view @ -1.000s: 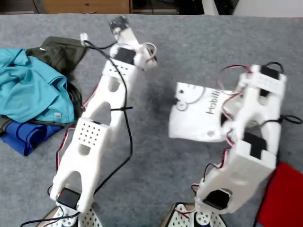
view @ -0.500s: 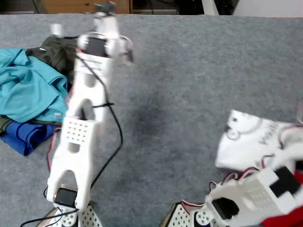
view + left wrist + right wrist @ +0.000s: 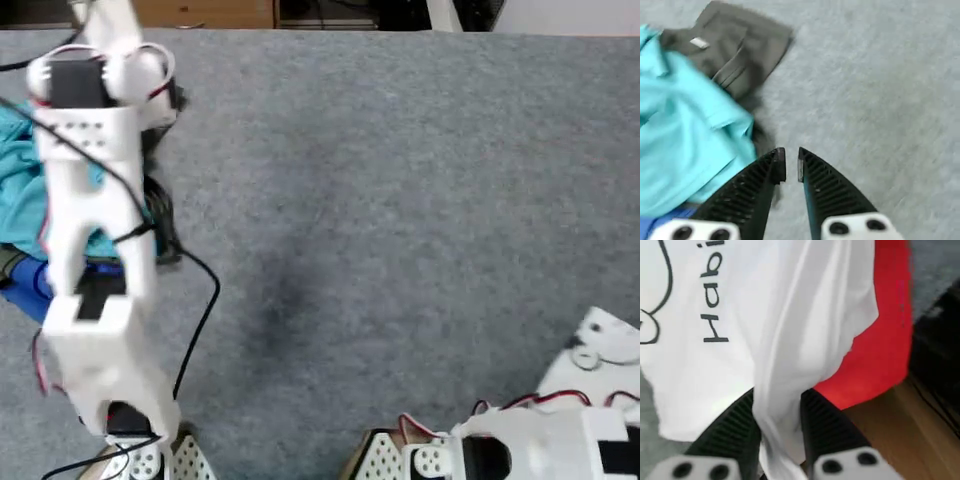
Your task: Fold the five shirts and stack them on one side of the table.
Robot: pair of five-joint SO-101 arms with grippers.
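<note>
My left gripper (image 3: 791, 165) hangs over bare grey table (image 3: 880, 80), its tips almost touching with nothing between them. Just beside it lies the crumpled turquoise shirt (image 3: 685, 135), with a dark olive shirt (image 3: 735, 45) beyond and a blue shirt (image 3: 660, 220) under the pile's near edge. My right gripper (image 3: 777, 405) is shut on a fold of the white printed shirt (image 3: 715, 300), which hangs over the red shirt (image 3: 880, 350). In the high view the white shirt (image 3: 600, 355) sits at the table's near right corner.
The left arm (image 3: 85, 200) stands over the shirt pile (image 3: 15, 190) at the left edge. The right arm's base (image 3: 540, 450) is at the bottom right. Wooden floor (image 3: 890, 440) shows past the table edge by the red shirt.
The left arm has swung left from mid-table to over the shirt pile. The right arm has pulled the white shirt from the table's middle to the near right corner.
</note>
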